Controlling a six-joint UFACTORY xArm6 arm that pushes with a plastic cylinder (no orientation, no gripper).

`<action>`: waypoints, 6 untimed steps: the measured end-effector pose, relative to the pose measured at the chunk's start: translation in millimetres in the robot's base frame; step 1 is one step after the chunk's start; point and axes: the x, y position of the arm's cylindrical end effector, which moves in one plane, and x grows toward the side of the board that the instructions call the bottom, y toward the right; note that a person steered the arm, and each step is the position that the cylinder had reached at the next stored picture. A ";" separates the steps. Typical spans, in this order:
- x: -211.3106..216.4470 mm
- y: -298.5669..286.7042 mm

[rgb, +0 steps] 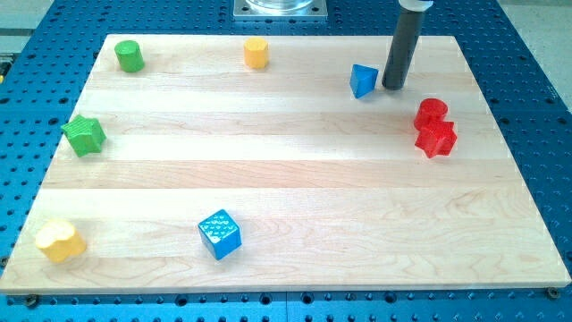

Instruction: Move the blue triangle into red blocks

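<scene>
The blue triangle [363,80] lies near the view's top, right of centre. My tip [392,87] stands just to its right, close to it, with a thin gap showing. Two red blocks sit together at the view's right: a red cylinder [432,111] and, touching it below, a red star-like block [437,137]. They lie to the lower right of my tip and the blue triangle.
A green cylinder [130,55] and a yellow cylinder [256,53] sit along the top. A green star [85,135] is at the left edge. A yellow heart-like block [61,241] is at bottom left. A blue cube [220,234] lies at the bottom.
</scene>
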 end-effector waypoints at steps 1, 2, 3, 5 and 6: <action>-30.2 -37.6; -2.6 -70.4; 55.3 -27.4; 75.5 -35.0; 39.4 -20.7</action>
